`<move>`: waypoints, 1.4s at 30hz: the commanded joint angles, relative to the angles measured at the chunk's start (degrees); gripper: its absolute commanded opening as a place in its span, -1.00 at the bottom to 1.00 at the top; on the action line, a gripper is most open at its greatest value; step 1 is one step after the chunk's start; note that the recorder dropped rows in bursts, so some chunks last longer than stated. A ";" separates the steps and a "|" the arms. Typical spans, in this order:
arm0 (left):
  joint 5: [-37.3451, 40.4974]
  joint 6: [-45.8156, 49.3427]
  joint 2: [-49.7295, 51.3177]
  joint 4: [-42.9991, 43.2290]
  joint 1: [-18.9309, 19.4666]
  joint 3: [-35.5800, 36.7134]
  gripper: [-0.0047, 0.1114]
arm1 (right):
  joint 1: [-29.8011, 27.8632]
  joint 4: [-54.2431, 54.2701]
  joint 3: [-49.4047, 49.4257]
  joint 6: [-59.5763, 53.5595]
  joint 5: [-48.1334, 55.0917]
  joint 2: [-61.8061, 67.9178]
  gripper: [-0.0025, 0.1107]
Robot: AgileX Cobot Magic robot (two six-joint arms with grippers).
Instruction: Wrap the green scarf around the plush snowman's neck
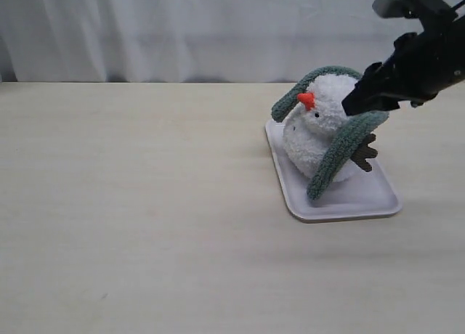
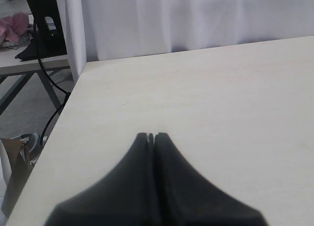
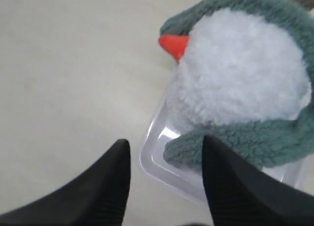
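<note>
My right gripper (image 1: 352, 106) is partly closed just beside the snowman's (image 1: 320, 127) head, with nothing between its fingers. The snowman sits on a white tray (image 1: 367, 202) on the desk (image 1: 145, 203), right of the middle in the exterior view, its orange nose (image 1: 306, 99) pointing left. The scarf (image 1: 340, 151) arches over its head. One end hangs down by the nose, and the other stretch runs down across the body to the tray, past a brown twig arm (image 1: 365, 154).

Only my right wrist view gets close. There one finger (image 3: 230, 186) overlaps the scarf's lower band (image 3: 245, 142), though I cannot tell whether they touch.

My left gripper (image 2: 151, 136) does not show in the exterior view. Its wrist view finds it clenched on nothing over bare desk, and past the desk's edge I see a black stand (image 2: 46, 34) with a cable, something pink (image 2: 14, 32) and a cardboard box (image 2: 12, 182).
</note>
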 commanded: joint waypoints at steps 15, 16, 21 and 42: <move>-0.53 -0.08 -0.13 -0.11 0.09 0.12 -0.92 | 16.59 -54.13 18.16 -8.54 -22.09 -6.08 -0.19; -0.53 -0.08 -0.13 -0.11 0.09 0.12 -0.92 | 16.47 -56.81 18.73 -4.65 -23.74 -6.08 -0.19; -0.53 -0.08 -0.13 -0.11 0.09 0.12 -0.92 | 16.47 -64.55 20.75 5.26 -31.10 -6.08 -0.19; -0.53 -0.08 -0.13 -0.11 0.09 0.12 -0.92 | 16.47 -68.80 20.85 5.40 -30.54 -1.81 -0.52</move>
